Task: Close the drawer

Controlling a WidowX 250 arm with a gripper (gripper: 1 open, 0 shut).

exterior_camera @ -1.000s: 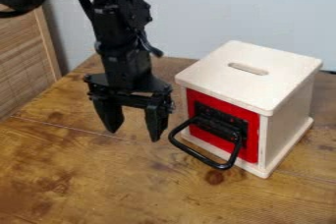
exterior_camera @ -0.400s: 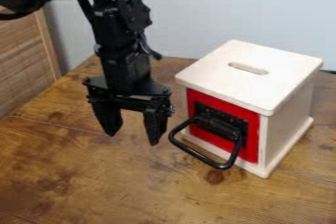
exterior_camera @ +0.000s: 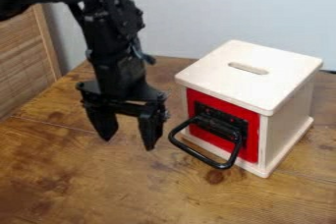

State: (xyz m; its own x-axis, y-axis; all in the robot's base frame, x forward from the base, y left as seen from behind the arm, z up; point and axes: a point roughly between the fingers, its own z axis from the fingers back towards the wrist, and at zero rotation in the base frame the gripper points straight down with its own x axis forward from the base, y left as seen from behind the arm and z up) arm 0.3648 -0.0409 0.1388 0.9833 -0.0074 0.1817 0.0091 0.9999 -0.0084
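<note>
The drawer [exterior_camera: 221, 121] has a red front with a black panel and a large black loop handle [exterior_camera: 199, 151]. It sits in a pale wooden cube box [exterior_camera: 257, 92] at the right and looks flush with the box front. My gripper [exterior_camera: 124, 135] hangs on a black arm, fingers pointing down at the table, to the left of the handle. Its fingers [exterior_camera: 151, 134] are spread apart and hold nothing. It does not touch the handle.
The box top has a slot [exterior_camera: 246, 69]. The wooden table [exterior_camera: 79, 184] extends in front and to the left. A slatted wooden panel [exterior_camera: 24, 56] stands at the left edge. A pale wall is behind.
My gripper has moved to the left and slightly towards the front, away from the drawer handle. The drawer and box have not moved.
</note>
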